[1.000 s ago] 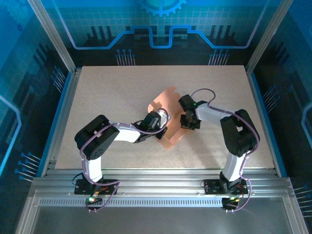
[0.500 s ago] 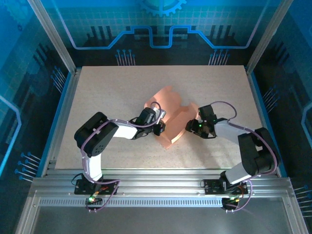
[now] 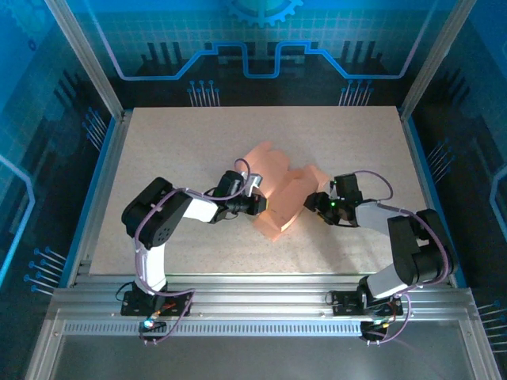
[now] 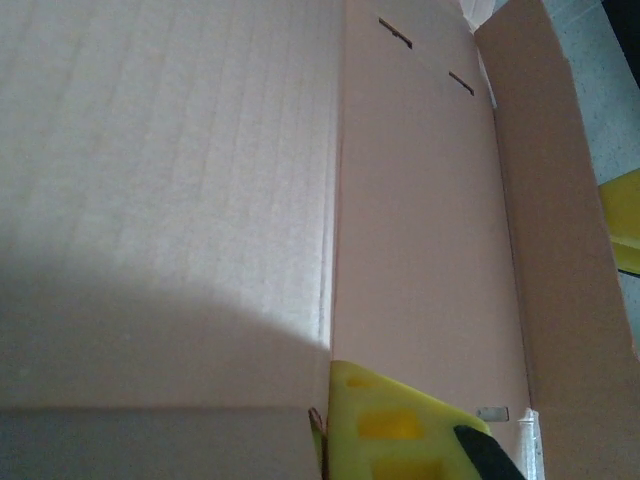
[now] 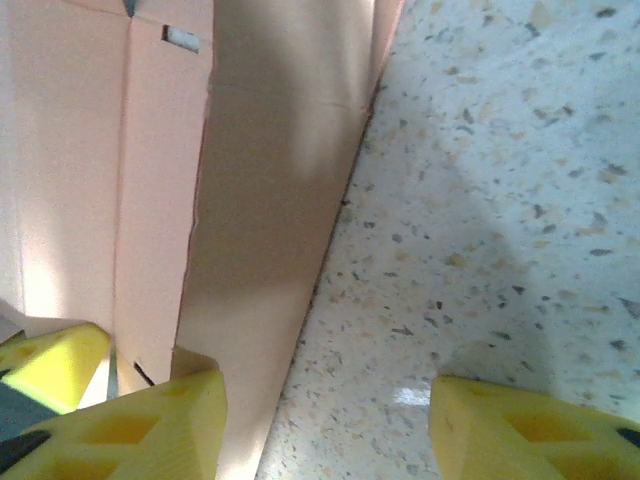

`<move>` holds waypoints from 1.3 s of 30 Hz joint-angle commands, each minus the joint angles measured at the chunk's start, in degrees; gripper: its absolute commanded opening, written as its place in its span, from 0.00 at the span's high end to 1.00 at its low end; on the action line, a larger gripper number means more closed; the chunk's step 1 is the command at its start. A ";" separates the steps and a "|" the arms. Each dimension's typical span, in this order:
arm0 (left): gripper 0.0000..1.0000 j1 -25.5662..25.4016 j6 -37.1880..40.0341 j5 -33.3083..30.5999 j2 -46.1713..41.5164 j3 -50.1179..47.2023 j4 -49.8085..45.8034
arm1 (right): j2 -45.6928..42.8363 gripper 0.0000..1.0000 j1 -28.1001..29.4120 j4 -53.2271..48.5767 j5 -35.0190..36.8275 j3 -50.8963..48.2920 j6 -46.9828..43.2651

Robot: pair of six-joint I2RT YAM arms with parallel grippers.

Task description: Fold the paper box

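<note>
Salmon-orange card at the left edge of the paper box (image 3: 281,194) stays pinched in the closed left gripper (image 3: 257,204), and the box, near the middle of the table (image 3: 174,142), now has its right side spread wider than a second ago. Right of it, the right gripper (image 3: 317,199) has opened and dropped beside the right wall, jaws partly apart and empty, so that side probably needs a fresh grip. One box, two grippers.

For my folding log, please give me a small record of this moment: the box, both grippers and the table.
paper box: partly folded, some panels raised, resting on the table
left gripper: shut on the box's left edge
right gripper: open, at the box's right side, gripping nothing
fold: not yet finished
</note>
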 commanded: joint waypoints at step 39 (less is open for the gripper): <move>0.99 8.99 -47.99 17.30 -0.80 -2.64 37.12 | -27.59 0.26 -15.31 12.02 -9.67 -14.59 4.18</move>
